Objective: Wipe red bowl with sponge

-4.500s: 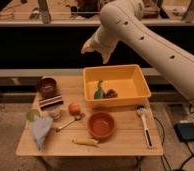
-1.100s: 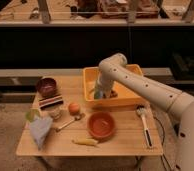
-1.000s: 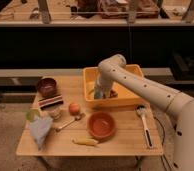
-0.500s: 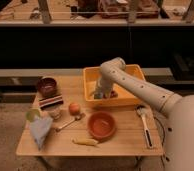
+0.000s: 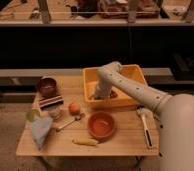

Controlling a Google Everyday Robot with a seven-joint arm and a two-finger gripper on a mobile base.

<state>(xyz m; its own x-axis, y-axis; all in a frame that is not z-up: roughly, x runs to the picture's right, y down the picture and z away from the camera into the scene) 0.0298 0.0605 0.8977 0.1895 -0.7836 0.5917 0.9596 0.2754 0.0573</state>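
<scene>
The red bowl [image 5: 101, 125] sits empty on the wooden table, in front of the yellow bin [image 5: 121, 103]. My gripper [image 5: 98, 95] is down inside the left part of that bin, with the arm bending in from the right. It stands wide, and nothing can be seen between its fingers. The sponge is hidden behind the gripper and the bin wall.
On the table's left are a small maroon bowl [image 5: 47, 86], a striped packet [image 5: 51, 102], an orange fruit [image 5: 74, 108], a spoon [image 5: 67, 123], a pale blue cloth [image 5: 40, 131] and a green item [image 5: 32, 115]. A banana [image 5: 85, 142] lies at the front, a brush [image 5: 145, 127] at the right.
From high above the table the arm came down into the yellow bin. In the last second the gripper sank slightly lower on the bin's left side.
</scene>
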